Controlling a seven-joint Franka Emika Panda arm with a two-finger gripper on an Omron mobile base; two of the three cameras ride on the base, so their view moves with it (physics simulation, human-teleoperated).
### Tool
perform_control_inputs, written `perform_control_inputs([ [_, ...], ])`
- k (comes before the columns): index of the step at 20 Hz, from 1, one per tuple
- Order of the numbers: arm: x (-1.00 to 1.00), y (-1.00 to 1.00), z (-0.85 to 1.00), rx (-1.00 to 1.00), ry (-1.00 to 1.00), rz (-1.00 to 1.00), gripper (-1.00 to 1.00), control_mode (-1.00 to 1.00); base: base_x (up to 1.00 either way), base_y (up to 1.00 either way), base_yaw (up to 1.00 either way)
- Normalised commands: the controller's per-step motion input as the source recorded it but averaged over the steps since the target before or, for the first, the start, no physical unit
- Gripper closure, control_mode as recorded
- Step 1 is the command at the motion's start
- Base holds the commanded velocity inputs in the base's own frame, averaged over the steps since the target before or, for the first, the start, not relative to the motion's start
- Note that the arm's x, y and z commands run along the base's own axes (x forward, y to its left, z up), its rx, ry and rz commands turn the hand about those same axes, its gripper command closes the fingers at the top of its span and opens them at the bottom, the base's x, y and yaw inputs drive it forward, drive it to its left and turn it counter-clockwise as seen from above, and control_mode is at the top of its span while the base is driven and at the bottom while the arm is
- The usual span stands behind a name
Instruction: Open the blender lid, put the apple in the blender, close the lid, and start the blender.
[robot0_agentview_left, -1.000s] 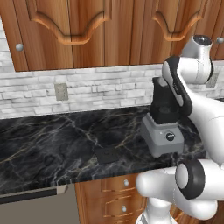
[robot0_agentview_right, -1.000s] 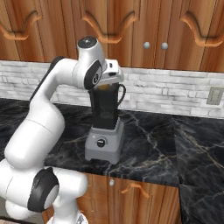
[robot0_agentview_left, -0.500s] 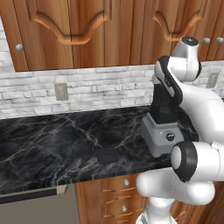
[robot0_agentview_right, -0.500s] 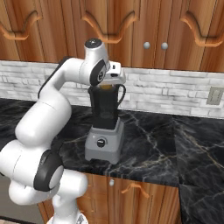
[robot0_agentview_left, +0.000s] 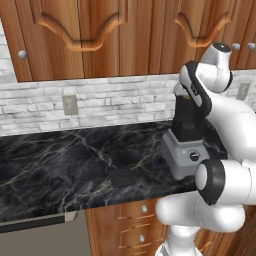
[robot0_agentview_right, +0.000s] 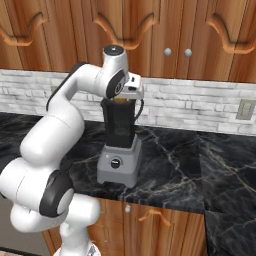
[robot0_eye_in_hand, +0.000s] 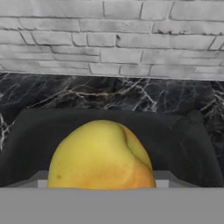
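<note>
Apple (robot0_eye_in_hand: 103, 155) clamped in gripper (robot0_agentview_right: 125, 101), directly above the blender (robot0_agentview_right: 118, 145) jar.
Rigid, smooth, rounded, fairly light: likely slippery; grip across its widest part.

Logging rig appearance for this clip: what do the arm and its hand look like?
A glossy white arm of rounded, bulbous segments, with dark grey to black rings and round caps at the joints. The hand is a small white block. No cables are visible.
</note>
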Motion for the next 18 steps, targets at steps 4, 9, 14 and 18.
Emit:
perform_control_inputs([
  [4,0.05,0.00,-0.97,0.07,0.08,0.00,-1.00,-1.00,0.00,0.00,0.00],
  [9,0.02,-0.01,-0.55,0.08,0.01,0.00,-1.00,-1.00,0.00,0.00,0.00],
  [14,-0.15,-0.05,-0.05,0.06,0.00,-0.03,-1.00,-1.00,0.00,0.00,0.00],
  [18,-0.30,0.00,0.02,0.00,0.00,-0.01,-1.00,-1.00,0.00,0.00,0.00],
])
